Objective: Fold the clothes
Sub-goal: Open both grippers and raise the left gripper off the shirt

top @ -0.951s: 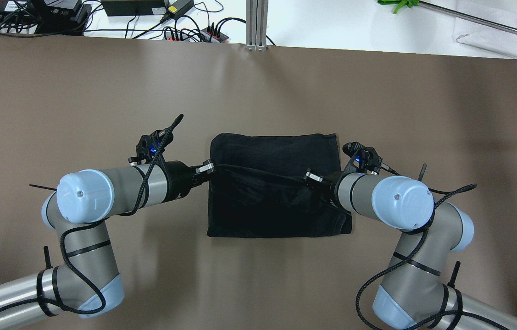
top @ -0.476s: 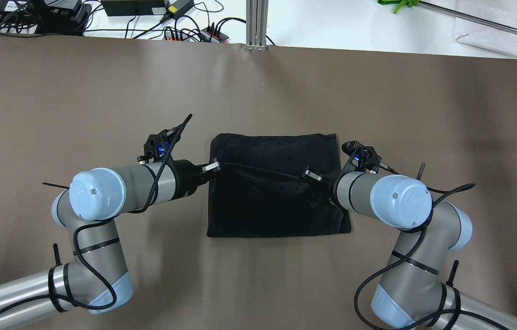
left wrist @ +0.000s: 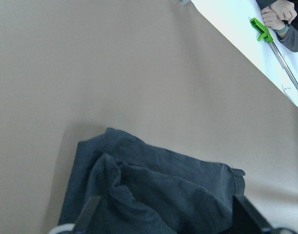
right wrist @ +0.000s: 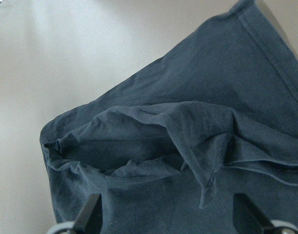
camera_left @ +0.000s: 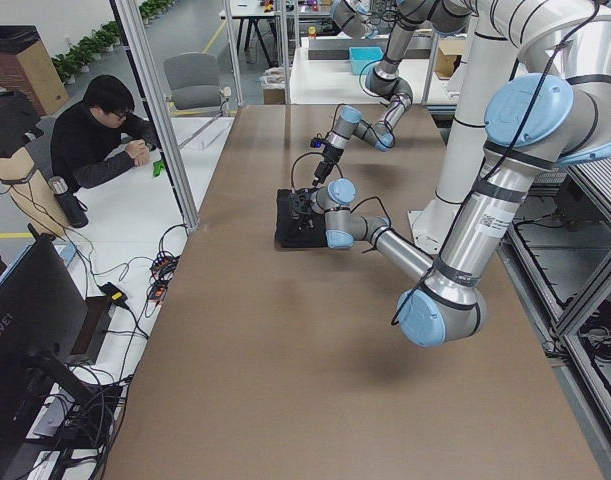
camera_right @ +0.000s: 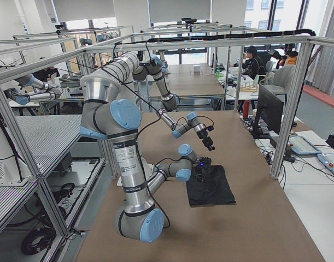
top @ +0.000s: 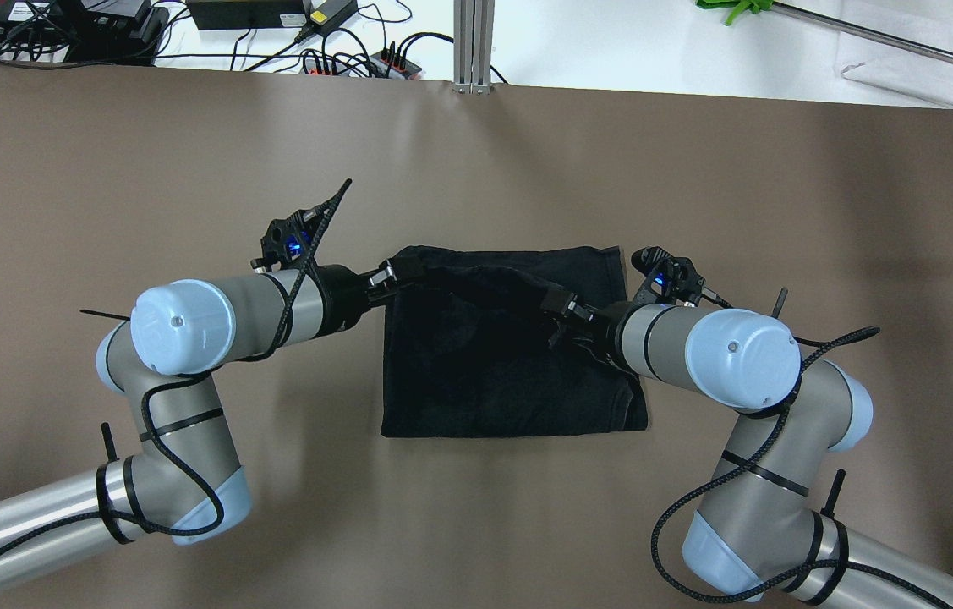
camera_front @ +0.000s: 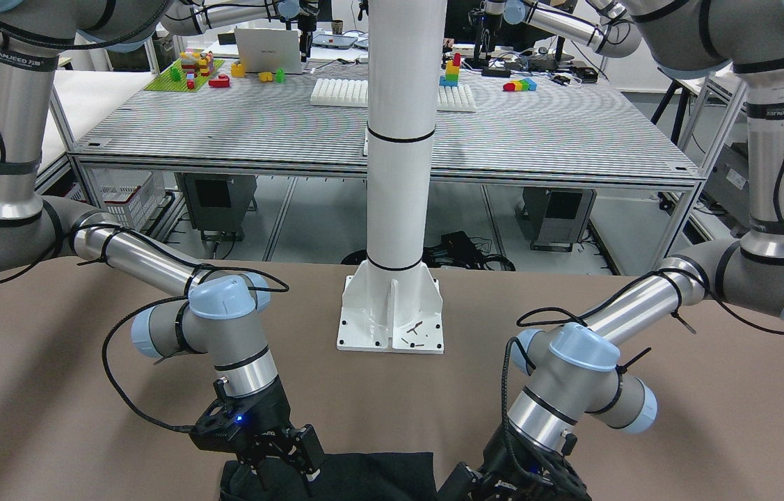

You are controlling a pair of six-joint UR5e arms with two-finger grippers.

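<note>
While the black garment (top: 510, 364) lies near the middle of the brown table (top: 104, 169), we see both grippers open above a loose fold along its far part. Our left gripper (top: 387, 276) has let go of the fold at the garment's left far corner. Our right gripper (top: 565, 306) has let go of the same fold toward the right side. Between them, the released edge lies loosely.

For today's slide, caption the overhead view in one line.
Both grippers, left and right, are open above the black garment.
</note>
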